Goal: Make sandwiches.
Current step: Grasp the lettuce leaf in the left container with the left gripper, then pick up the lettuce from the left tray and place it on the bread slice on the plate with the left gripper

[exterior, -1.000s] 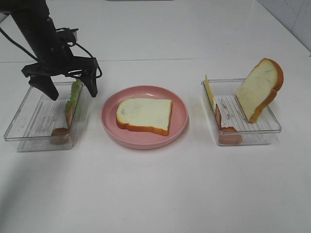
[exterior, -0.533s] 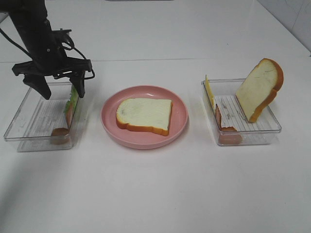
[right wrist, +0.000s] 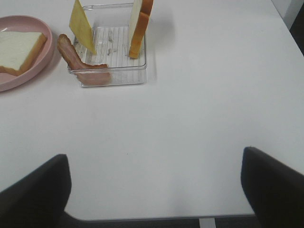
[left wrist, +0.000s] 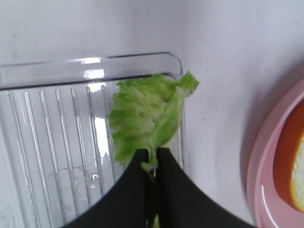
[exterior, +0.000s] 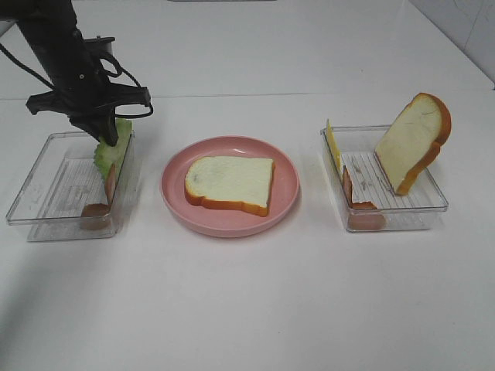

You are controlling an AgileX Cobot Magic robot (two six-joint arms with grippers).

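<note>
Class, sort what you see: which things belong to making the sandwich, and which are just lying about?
For the job: flat bread slice, upright bread slice, lettuce in the left gripper, cheese slice, left bacon strip, right bacon strip.

Just there: pink plate, left tray, right tray, table.

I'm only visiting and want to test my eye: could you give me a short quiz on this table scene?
1. True or false: the left gripper is shut on the lettuce.
2. What lies on the pink plate? A) an egg B) a bread slice C) a tomato
3. Fill in: in the high view, the other bread slice leans in the ___ clear tray.
Key: 1 true; 2 B; 3 right.
</note>
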